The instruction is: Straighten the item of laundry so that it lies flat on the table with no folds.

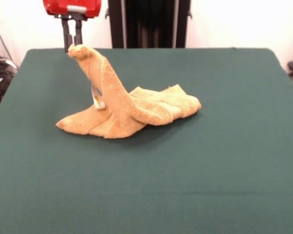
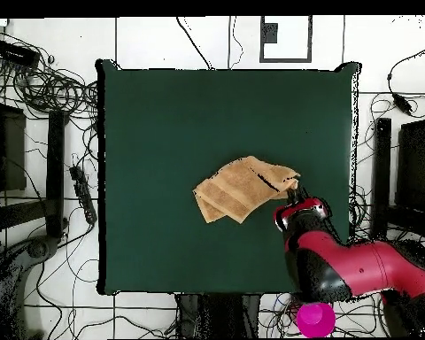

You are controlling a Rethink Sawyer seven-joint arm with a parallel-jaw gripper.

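Dark green cloth-covered worktop (image 1: 224,170), mid-area: small orange-tan terry towel (image 1: 136,114), bunched, one corner lifted. My claw (image 1: 73,40) is clenched on that corner. Soft, light, limp fabric; I'd say edge corners are best for pulling folds out.

A dark green table (image 1: 224,161) fills the frame. A folded orange-tan towel (image 1: 136,114) lies left of centre, one corner raised toward upper left.

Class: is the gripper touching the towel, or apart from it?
Touching. The front view shows the gripper pinching the towel by one corner, lifted off the table.
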